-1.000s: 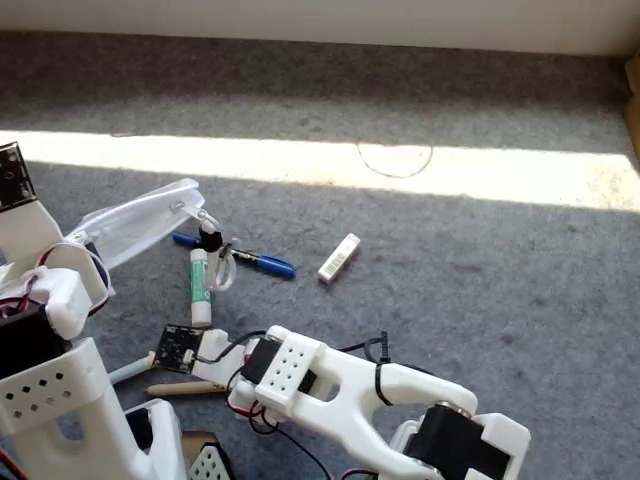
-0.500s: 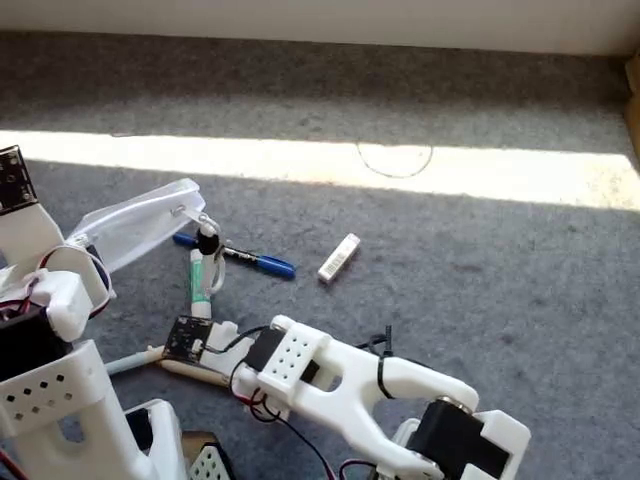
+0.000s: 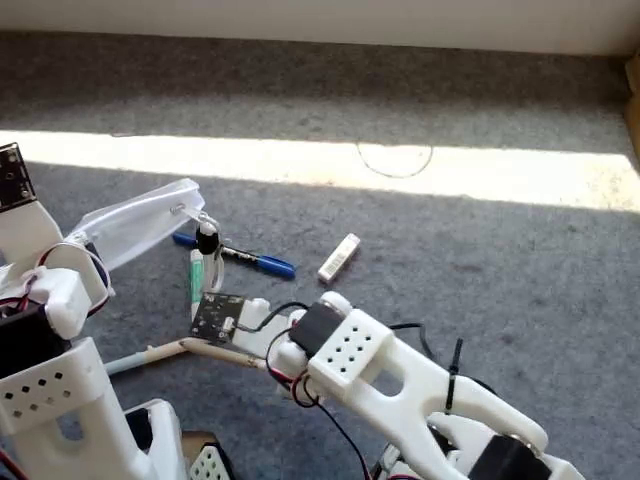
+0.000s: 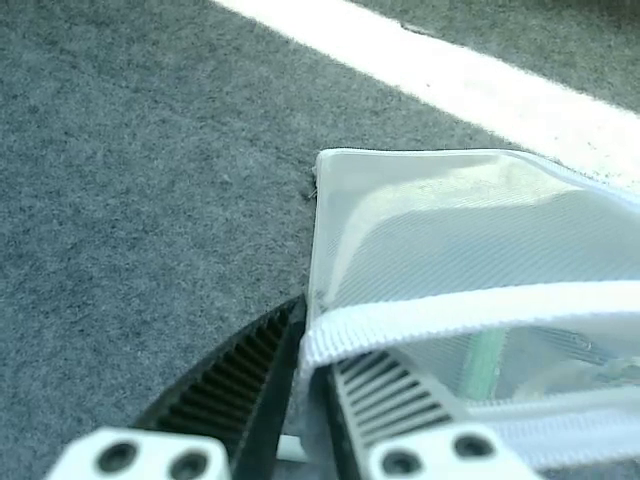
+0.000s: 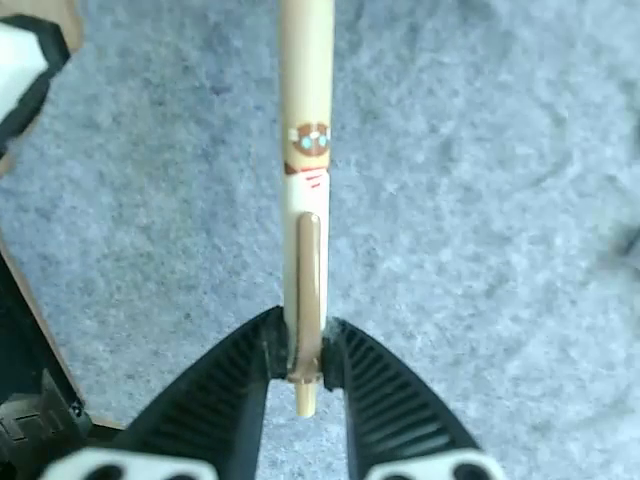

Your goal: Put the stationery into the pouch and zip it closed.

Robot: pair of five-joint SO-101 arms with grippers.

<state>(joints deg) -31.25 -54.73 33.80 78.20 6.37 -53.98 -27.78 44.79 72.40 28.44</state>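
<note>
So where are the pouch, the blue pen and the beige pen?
pouch [image 3: 140,222]: high view, its clear side.
blue pen [image 3: 268,264]: high view, blue barrel.
beige pen [image 5: 300,90]: right wrist view, its barrel.

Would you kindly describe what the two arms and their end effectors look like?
The left arm and right arm are white shells with perforated panels, black motors and red-and-black cables. The left end effector and right end effector have black ribbed jaws on white bases.

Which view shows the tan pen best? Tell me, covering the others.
The right wrist view: the tan pen runs lengthwise, clip and printed band clear, clamped in the right tool. The high view gives a thin sliver. The left wrist view faces the pouch.
</note>
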